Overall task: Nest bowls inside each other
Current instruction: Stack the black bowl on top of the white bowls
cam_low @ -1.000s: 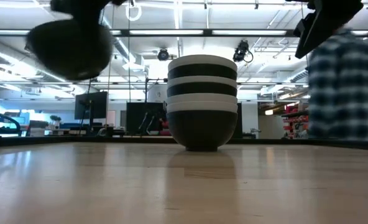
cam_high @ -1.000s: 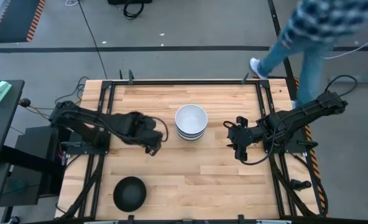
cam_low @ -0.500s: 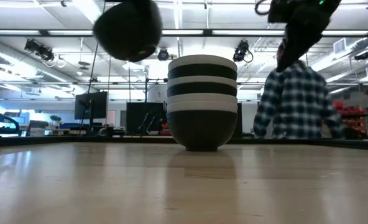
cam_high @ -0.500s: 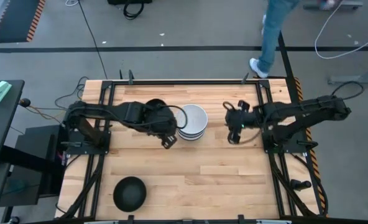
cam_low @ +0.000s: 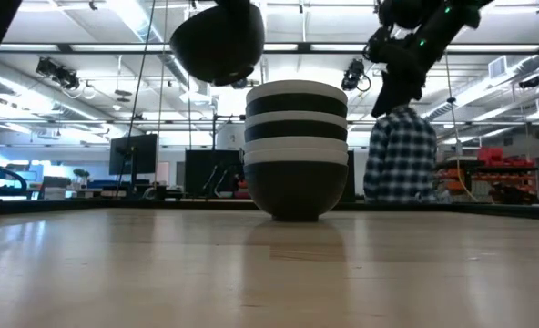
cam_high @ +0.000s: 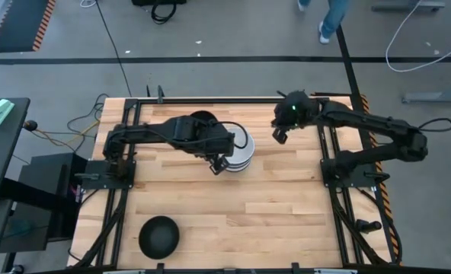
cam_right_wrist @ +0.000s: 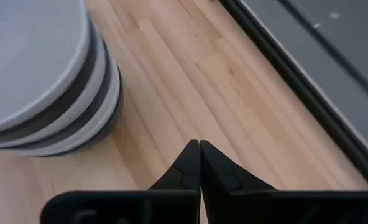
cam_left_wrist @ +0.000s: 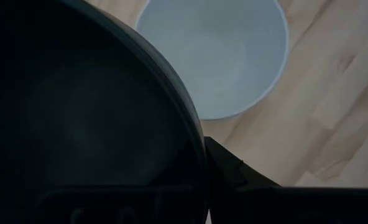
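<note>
Left claw (cam_high: 219, 162) holds black bowl (cam_low: 218, 41) above stack (cam_low: 296, 150); right claw (cam_right_wrist: 199, 163) closed, raised.

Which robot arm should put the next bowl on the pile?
The left. Its gripper already holds a black bowl in the air, right beside the stack. The right gripper is shut, empty and off to the side.

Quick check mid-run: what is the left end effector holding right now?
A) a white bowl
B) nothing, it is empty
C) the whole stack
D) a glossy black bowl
D: the left end effector grips a glossy black round bowl, raised just beside and above the striped stack of nested black and white bowls, whose top bowl is white inside.
</note>
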`<state>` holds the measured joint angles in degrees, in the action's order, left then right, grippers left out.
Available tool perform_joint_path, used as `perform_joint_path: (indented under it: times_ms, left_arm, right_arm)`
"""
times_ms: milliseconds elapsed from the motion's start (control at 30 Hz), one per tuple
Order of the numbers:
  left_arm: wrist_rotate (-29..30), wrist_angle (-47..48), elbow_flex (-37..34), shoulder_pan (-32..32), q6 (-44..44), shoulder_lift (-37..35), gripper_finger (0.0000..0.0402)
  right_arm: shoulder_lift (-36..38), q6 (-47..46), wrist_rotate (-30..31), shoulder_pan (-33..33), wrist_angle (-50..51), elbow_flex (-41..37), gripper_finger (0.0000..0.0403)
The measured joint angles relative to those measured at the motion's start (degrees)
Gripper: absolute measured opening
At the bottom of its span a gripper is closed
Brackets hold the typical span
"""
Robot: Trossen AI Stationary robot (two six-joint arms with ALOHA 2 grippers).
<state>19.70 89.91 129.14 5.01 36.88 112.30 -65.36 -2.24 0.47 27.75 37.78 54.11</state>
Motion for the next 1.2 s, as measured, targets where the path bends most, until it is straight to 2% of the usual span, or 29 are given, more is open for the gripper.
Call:
perform_joint_path:
  times_ms: [167, 333, 500, 633, 900, 1200]
  left_arm:
    - [0.05, 0.08, 1.05, -0.4, -0.68, 0.32, 0.001]
    - [0.07, 0.05, 1.05, -0.34, -1.49, 0.32, 0.001]
    - [0.02, 0.02, 1.05, -0.25, -1.57, 0.32, 0.001]
    - [0.04, 0.02, 1.05, -0.3, -1.59, 0.32, 0.001]
    - [0.02, -0.03, 1.03, -0.02, -1.59, 0.32, 0.001]
    - [0.0, -0.23, 1.03, 1.89, -1.55, 0.32, 0.001]
  right_arm:
    - [-6.96, 1.45, -8.04, 8.52, -5.9, -0.03, 0.0003]
    - [-16.27, 3.42, -23.0, 12.99, -17.68, -0.98, 0.0002]
    - [-23.46, 5.21, -24.67, 14.78, -20.93, -1.01, 0.0001]
    - [-26.9, 7.54, -29.31, 14.79, -21.7, -1.03, 0.0001]
    - [-28.95, 7.7, -33.45, 11.89, -28.04, -1.03, 0.0]
    - [-31.83, 5.66, -33.76, 6.33, -31.53, -1.03, 0.0]
